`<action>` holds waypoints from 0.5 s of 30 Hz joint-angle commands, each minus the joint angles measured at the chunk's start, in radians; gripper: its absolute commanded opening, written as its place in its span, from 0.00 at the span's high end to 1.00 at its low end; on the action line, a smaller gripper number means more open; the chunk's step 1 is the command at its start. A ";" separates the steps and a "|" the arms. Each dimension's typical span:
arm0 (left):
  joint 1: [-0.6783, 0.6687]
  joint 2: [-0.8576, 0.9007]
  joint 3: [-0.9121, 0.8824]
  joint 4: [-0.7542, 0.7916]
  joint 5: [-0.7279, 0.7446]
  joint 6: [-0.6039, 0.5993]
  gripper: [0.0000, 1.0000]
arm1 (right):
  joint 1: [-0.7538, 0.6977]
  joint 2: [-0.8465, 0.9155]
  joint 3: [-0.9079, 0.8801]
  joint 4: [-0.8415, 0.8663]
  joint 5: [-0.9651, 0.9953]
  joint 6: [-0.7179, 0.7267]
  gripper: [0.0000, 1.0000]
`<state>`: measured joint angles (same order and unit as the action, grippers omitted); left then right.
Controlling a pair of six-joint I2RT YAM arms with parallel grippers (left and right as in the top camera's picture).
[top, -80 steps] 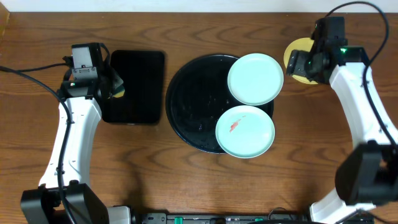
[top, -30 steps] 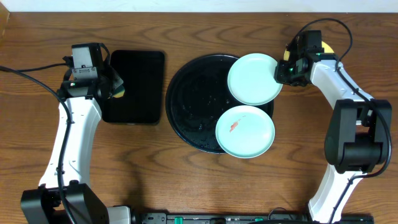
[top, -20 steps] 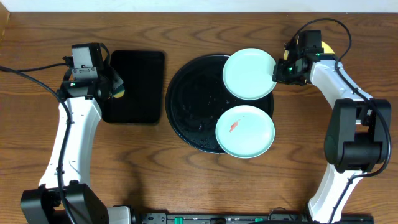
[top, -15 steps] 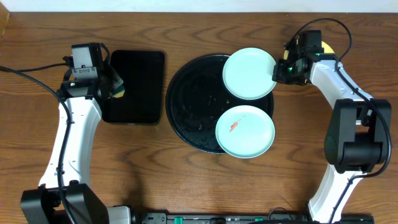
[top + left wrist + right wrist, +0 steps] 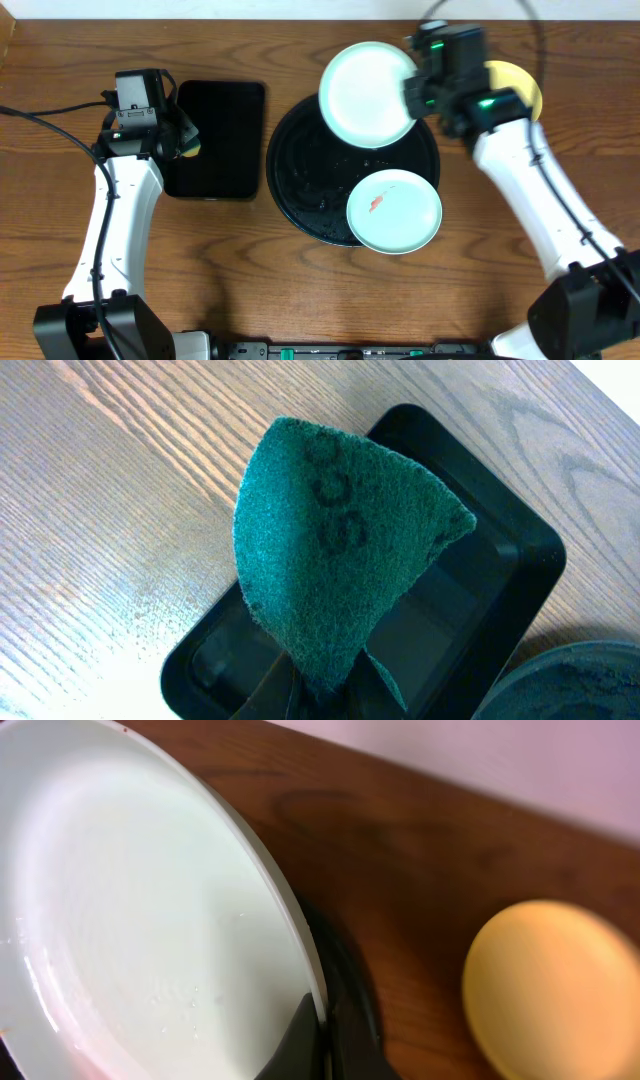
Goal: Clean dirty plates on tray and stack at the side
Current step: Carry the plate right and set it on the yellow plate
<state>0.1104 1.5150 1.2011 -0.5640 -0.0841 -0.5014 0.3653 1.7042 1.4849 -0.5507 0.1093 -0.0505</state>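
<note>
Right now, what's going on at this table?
The right gripper is clamped on the rim of a mint-blue plate, holding it over the round black tray's far edge. A second mint-blue plate with a red smear lies on that tray. The left gripper holds a green scouring pad over the rectangular tray. A yellow plate sits on the table.
</note>
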 commanded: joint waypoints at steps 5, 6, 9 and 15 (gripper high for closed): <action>0.003 0.008 -0.008 0.004 -0.002 -0.013 0.91 | 0.243 0.029 0.008 0.086 0.677 -0.257 0.98; 0.003 0.008 -0.008 0.004 -0.002 -0.013 0.92 | 0.265 0.032 0.008 0.107 0.722 -0.289 0.99; 0.003 0.008 -0.008 0.003 -0.002 -0.013 0.92 | 0.319 0.037 0.008 0.159 0.777 -0.407 0.99; 0.003 0.008 -0.008 0.004 -0.002 -0.013 0.92 | 0.373 0.037 0.008 0.287 0.844 -0.550 0.99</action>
<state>0.1104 1.5150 1.2011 -0.5640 -0.0834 -0.5018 0.7231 1.7348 1.4841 -0.2958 0.8444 -0.4919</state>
